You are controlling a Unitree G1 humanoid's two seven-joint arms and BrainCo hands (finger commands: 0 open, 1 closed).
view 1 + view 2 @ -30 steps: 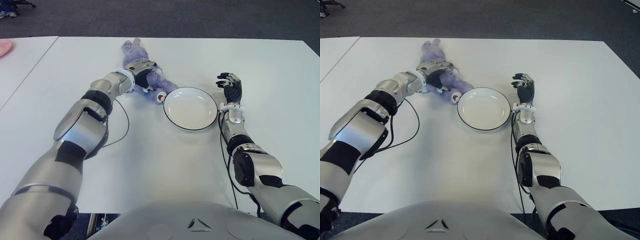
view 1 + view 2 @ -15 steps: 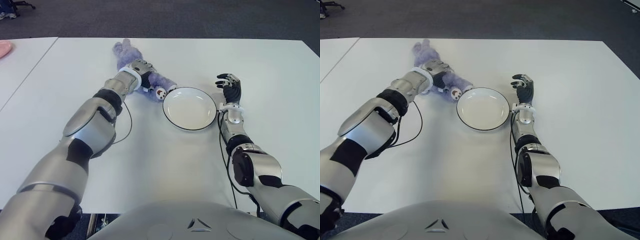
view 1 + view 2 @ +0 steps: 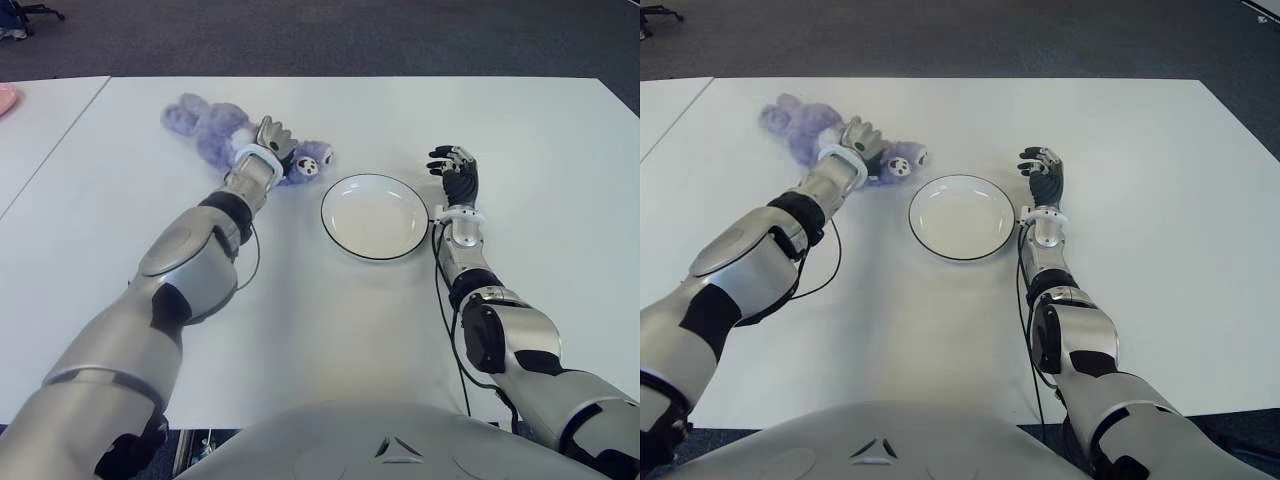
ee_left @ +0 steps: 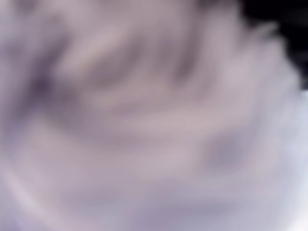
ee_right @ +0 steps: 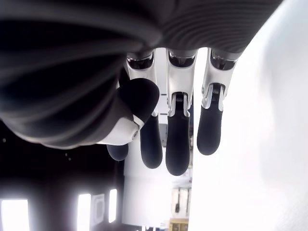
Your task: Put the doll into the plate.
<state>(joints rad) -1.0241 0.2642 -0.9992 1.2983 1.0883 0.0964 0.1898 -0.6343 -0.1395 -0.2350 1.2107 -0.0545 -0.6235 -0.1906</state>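
Since a second ago the left hand has swung the doll leftward away from the plate, fingers still closing on the doll, fuzzy lavender plush on the white table; right hand beside the plate's right, fingers loosely curled, empty.

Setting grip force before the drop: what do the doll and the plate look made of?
Doll: soft plush, by its fuzzy lilac pile; the left hand is on it. Plate: smooth, white, thin dark rim, looks hard, perhaps ceramic or enamel; not certain. Right hand is beside the plate's right edge.
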